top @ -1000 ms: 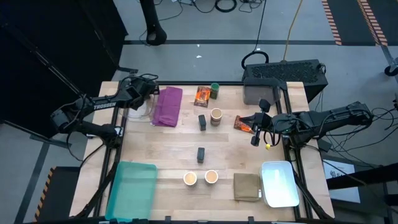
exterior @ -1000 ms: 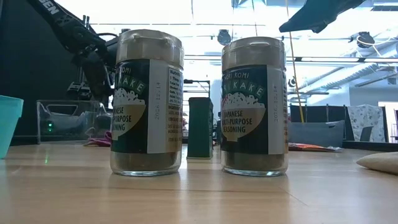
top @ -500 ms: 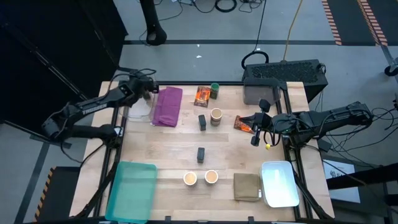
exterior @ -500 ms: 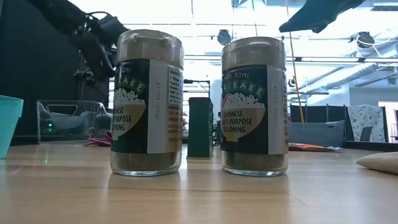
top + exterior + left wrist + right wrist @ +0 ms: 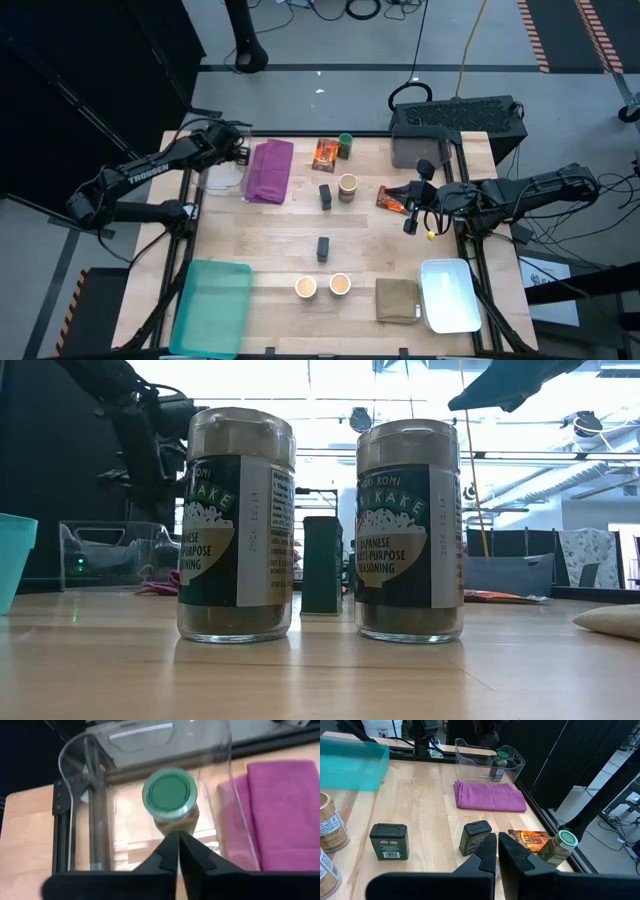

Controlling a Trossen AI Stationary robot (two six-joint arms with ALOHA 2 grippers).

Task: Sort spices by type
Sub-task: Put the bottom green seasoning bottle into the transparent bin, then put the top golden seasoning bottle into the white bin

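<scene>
A green-lidded jar [image 5: 170, 795] stands upright inside a clear bin [image 5: 224, 172] at the table's far left. My left gripper [image 5: 178, 840] hangs shut above it and touches nothing. My right gripper [image 5: 409, 218] waits shut near the right edge, beside an orange packet [image 5: 391, 198], with nothing between its fingers. On the table stand another green-lidded jar [image 5: 345, 146], a second orange packet [image 5: 325, 153], two dark blocks [image 5: 325, 196] [image 5: 323, 248] and three tan-topped cups [image 5: 347, 186] [image 5: 306, 287] [image 5: 339, 284].
A purple cloth [image 5: 270, 170] lies next to the clear bin. A teal bin [image 5: 212, 305] stands at the near left, a white bin [image 5: 448, 295] at the near right, and an olive cloth [image 5: 397, 300] beside the white bin. A grey box [image 5: 455, 125] sits at the table's far right.
My left gripper has closed above the clear bin and hangs there. The green-lidded jar stays standing inside.
</scene>
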